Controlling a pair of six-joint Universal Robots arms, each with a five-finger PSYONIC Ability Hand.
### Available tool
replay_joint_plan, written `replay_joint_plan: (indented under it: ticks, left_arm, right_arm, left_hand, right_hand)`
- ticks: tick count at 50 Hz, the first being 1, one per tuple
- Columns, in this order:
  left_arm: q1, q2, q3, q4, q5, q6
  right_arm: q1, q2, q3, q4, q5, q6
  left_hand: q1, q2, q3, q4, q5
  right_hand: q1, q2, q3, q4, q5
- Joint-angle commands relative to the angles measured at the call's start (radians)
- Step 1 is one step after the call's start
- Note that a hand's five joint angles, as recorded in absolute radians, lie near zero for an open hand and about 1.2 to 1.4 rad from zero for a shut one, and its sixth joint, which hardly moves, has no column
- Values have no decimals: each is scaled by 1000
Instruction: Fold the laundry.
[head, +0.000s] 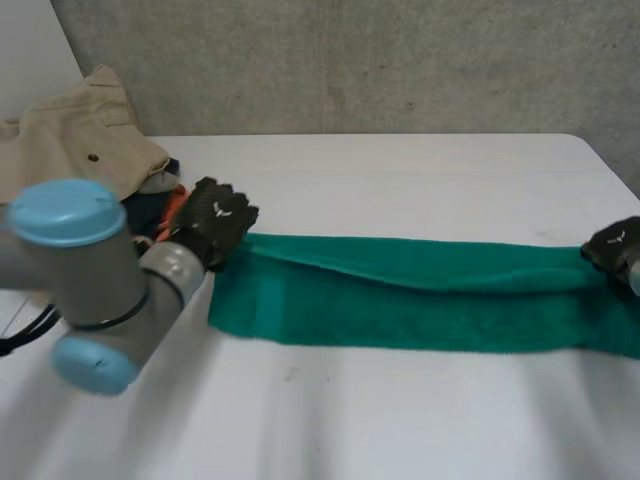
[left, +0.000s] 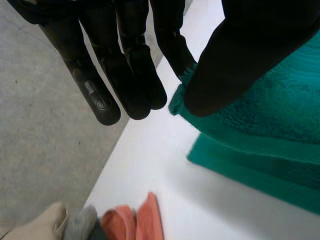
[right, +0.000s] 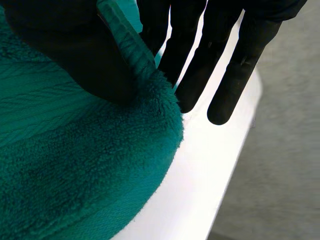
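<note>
**Two hands pinch the green towel (head: 420, 300) at its far corners**

The towel lies doubled lengthwise across the white table (head: 400, 420), running from centre-left to the right edge of the head view. The left hand (head: 215, 222) is at its far left corner and nips the corner between thumb and one finger, with the other fingers straight. The right hand (head: 615, 248), at the frame's right edge, pinches the far right corner the same way. A beige garment (head: 80, 140) and an orange cloth (left: 135, 222) are heaped at the upper left.
</note>
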Motion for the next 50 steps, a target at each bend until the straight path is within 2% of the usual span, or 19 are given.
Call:
replay_joint_plan:
  ticks: [1, 7, 14, 15, 16, 17, 18, 19, 21, 22, 27, 30, 33, 38, 42, 46, 50]
  left_arm:
    - [-25, -187, 202, 2, -26, -14]
    - [-29, -299, 358, 2, -113, -9]
    - [-36, -376, 466, 18, -121, -17]
    - [-43, -390, 487, 27, -122, -17]
    - [-46, -398, 496, 30, -122, -17]
    - [-49, -405, 504, 33, -121, -17]
    - [-52, -412, 510, 33, -119, -15]
    - [-60, -422, 510, 33, -119, -14]
    - [-72, -424, 507, 33, -116, -15]
    - [-79, -424, 507, 33, -118, -17]
    - [-111, -413, 499, 33, -127, -18]
    - [-106, -364, 478, 22, -135, -18]
    - [-102, -301, 438, 22, -139, -24]
    - [-86, -183, 320, 21, -130, -92]
    - [-85, -125, 251, 21, -124, -154]
    - [-85, -93, 193, 22, -121, -191]
    - [-85, -88, 164, 24, -121, -196]
  right_arm:
    - [22, 60, -12, -220, 13, 38]
    - [45, 126, -38, -314, 13, 55]
    - [61, 208, -99, -360, 31, 60]
    - [61, 215, -106, -363, 37, 61]
    - [62, 224, -116, -368, 52, 66]
    - [64, 229, -122, -371, 63, 69]
    - [64, 231, -127, -371, 72, 72]
    - [64, 232, -130, -369, 78, 74]
    - [64, 225, -135, -368, 86, 84]
    - [64, 218, -133, -368, 85, 91]
    - [53, 156, -118, -356, 86, 173]
    - [32, 45, -98, -307, 71, 236]
    - [9, -61, -72, -173, 14, 272]
    - [-74, -110, -43, 25, -81, 278]
    - [-160, -121, 22, 143, -132, 275]
    - [-212, -121, 107, 116, -176, 272]
    - [-264, -119, 199, -25, -236, 265]
  left_hand:
    - [233, 194, 199, 194, 219]
    - [233, 194, 199, 194, 219]
    - [233, 194, 199, 194, 219]
    - [233, 194, 199, 194, 219]
    - [233, 194, 199, 194, 219]
    - [109, 70, 75, 70, 94]
    - [-262, -301, -295, -301, -276]
    - [-988, -1027, -1022, -1027, -1003]
    - [-865, -904, -899, -904, -879]
    - [-986, -1025, -1020, -1025, -1001]
    - [-988, -1027, -1022, -1027, -1003]
    - [-988, -1027, -1022, -1027, -1003]
    - [-988, -1027, -1022, -1027, -1003]
    - [-988, -1027, -1022, -1027, -1003]
    - [-988, -1027, -1022, -1027, -1003]
    - [-988, -1027, -1022, -1027, -1003]
    - [-988, -1027, -1022, -1027, -1003]
  right_hand:
    - [274, 191, 206, 199, 214]
    - [274, 191, 206, 199, 214]
    - [199, 116, 131, 124, 139]
    - [126, 43, 58, 51, 66]
    - [-268, -351, -335, -342, -327]
    - [-623, -706, -691, -698, -683]
    - [-948, -1031, -1016, -1023, -1008]
    - [-948, -1031, -1016, -1023, -1008]
    - [-948, -1031, -1016, -1023, -1008]
    - [-948, -1031, -1016, -1023, -1008]
    - [-948, -1031, -1016, -1023, -1008]
    - [-948, -1031, -1016, -1023, -1008]
    - [-948, -1031, -1016, -1023, -1008]
    - [-941, -1024, -1009, -1016, -1001]
    - [-753, -836, -821, -828, -813]
    - [-680, -763, -747, -754, -739]
    - [-677, -760, -744, -751, -736]
